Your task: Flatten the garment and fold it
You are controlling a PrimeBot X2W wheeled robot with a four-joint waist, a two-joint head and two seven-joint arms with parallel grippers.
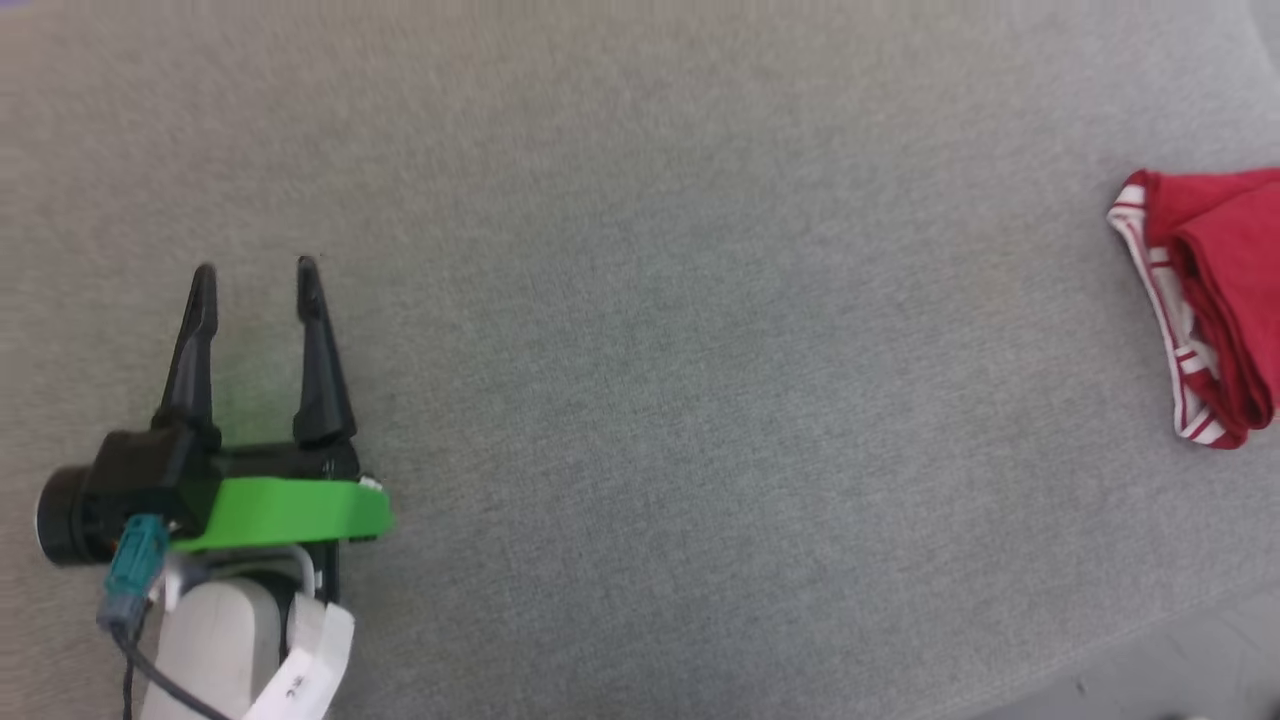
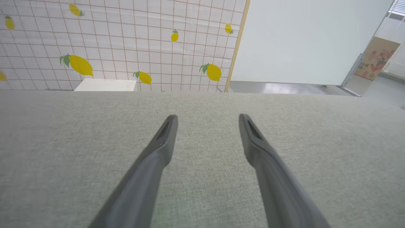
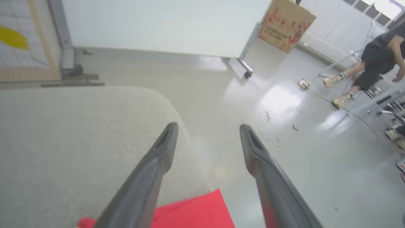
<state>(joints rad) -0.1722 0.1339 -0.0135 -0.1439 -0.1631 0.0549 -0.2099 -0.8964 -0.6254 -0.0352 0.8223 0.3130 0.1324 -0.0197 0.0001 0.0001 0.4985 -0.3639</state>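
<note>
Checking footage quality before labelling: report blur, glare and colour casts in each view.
Head view: even light, slightly soft; green tint on the grey cloth surface inside the left gripper; red shirt cropped at the right edge. Left wrist view: sharp weave, no glare. Right wrist view: smeared overall, bright glare on the floor, shirt blurred at the bottom.

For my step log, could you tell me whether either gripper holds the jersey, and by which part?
Nothing is held: left gripper and right gripper stand open; the folded red jersey lies free.
</note>
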